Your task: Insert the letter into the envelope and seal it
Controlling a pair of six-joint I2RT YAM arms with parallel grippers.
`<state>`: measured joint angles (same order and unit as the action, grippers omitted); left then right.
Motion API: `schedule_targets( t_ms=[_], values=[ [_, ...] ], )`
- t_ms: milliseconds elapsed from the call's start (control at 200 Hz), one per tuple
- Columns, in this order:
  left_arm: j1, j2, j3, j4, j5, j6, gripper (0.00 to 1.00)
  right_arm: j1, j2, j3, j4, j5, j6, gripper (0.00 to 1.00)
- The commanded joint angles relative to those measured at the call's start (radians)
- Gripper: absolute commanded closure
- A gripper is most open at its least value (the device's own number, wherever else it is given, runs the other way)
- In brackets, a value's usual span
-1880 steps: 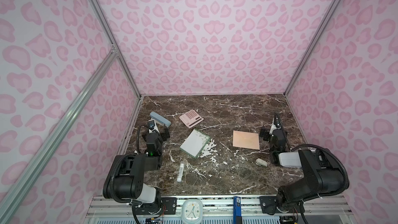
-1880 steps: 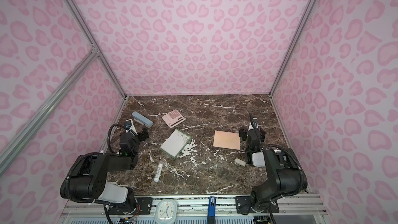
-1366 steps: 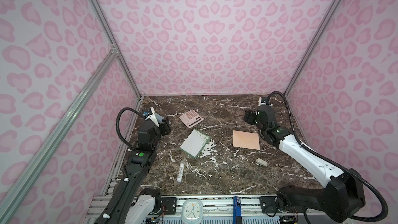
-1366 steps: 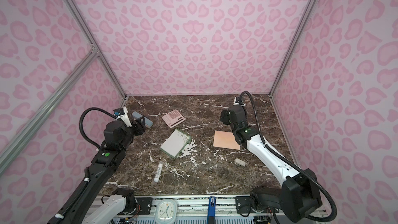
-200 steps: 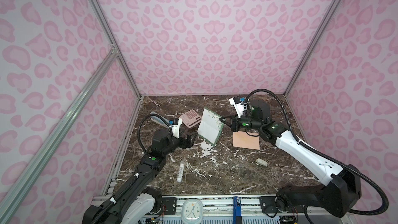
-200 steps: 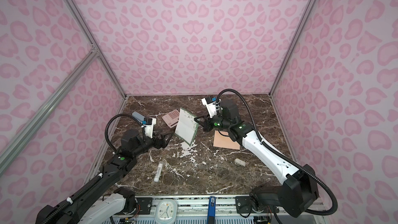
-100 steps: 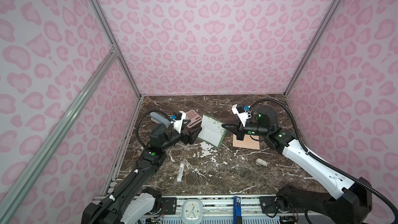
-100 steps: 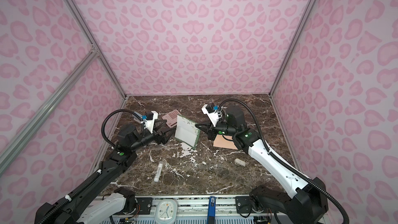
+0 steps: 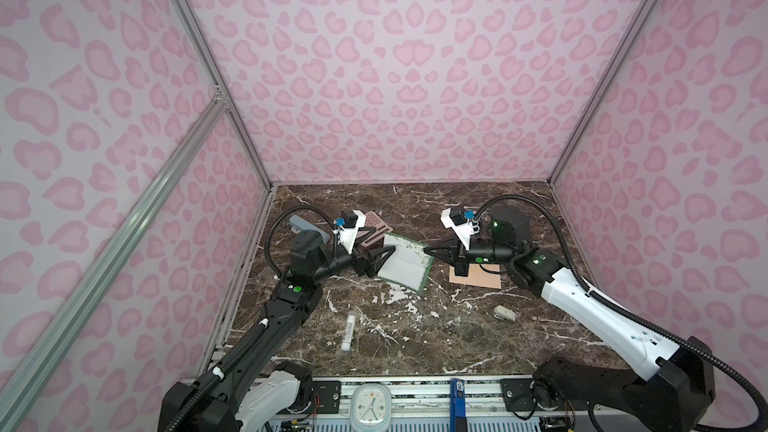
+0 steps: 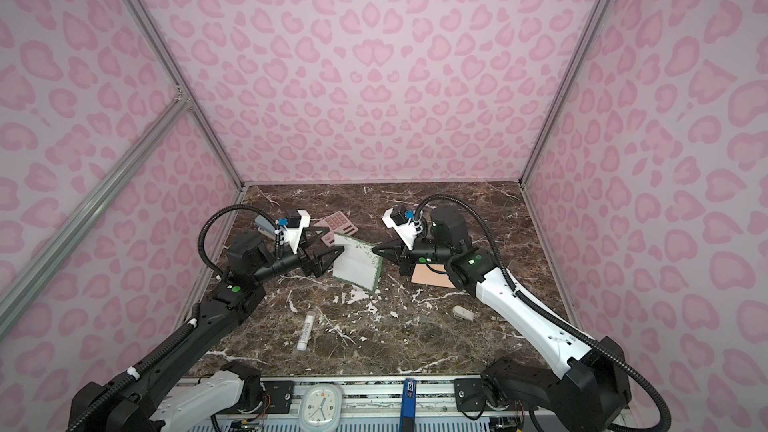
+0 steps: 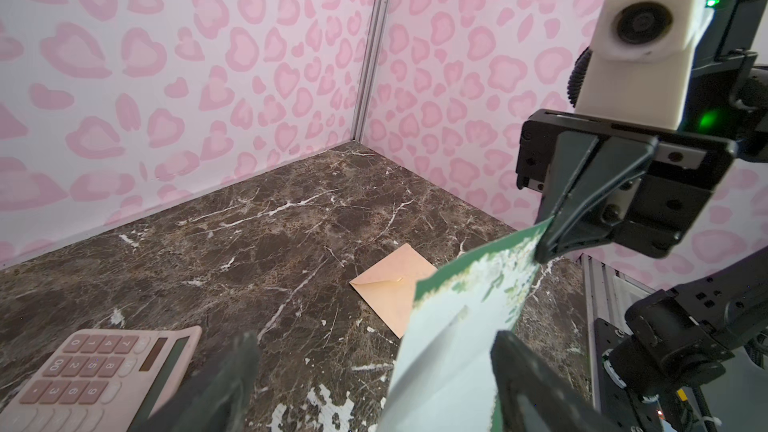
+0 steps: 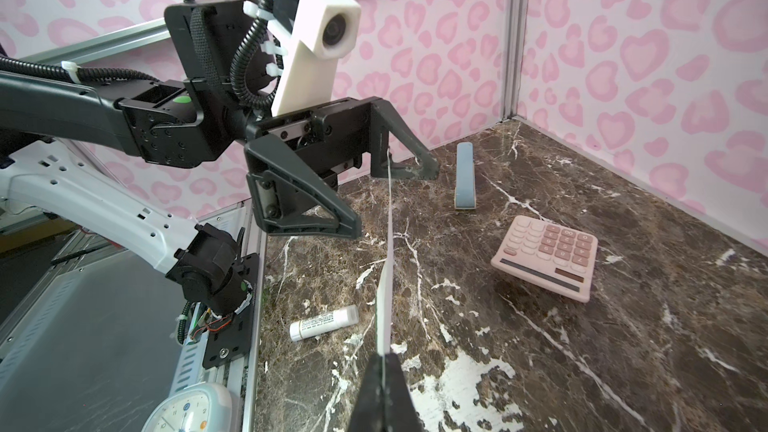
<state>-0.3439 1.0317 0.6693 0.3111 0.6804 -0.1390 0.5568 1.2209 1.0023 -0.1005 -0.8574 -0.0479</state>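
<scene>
The letter point(image 9: 405, 261) point(image 10: 357, 263), a white sheet with a green border, hangs tilted above the table. My right gripper point(image 9: 428, 250) point(image 10: 376, 250) point(image 12: 384, 357) is shut on its right corner; the right wrist view shows the letter point(image 12: 388, 243) edge-on. My left gripper point(image 9: 384, 261) point(image 10: 331, 261) point(image 11: 378, 367) stands open, with the sheet's left edge between its fingers, not pinched. The peach envelope point(image 9: 478, 278) point(image 10: 432, 276) point(image 11: 390, 288) lies flat under my right arm, flap side up and folded down.
A pink calculator point(image 9: 374, 226) point(image 12: 548, 255) lies behind the letter. A blue-grey stapler point(image 9: 305, 224) point(image 12: 464, 176) lies at the back left. A glue stick point(image 9: 348, 331) lies near the front and a small white item point(image 9: 505, 313) at the right. A clock point(image 9: 371, 409) sits on the front rail.
My right gripper has lifted the letter and drawn it slightly right. My left gripper has closed in from the left, so its open fingers now straddle the sheet's edge.
</scene>
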Motion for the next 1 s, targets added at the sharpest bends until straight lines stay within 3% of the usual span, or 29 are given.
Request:
schedule_targets(
  t_ms=[0, 580, 995],
  values=[
    [0.001, 0.005, 0.013, 0.032, 0.045, 0.01, 0.11, 0.005, 0.005, 0.003, 0.01, -0.023, -0.015, 1.0],
    [0.0, 0.037, 0.035, 0.038, 0.129, -0.01, 0.27, 0.013, 0.01, -0.004, 0.035, -0.03, -0.002, 1.0],
    [0.001, 0.048, 0.044, 0.033, 0.171, -0.025, 0.49, 0.011, 0.02, -0.004, 0.044, 0.0, 0.013, 1.0]
  ],
)
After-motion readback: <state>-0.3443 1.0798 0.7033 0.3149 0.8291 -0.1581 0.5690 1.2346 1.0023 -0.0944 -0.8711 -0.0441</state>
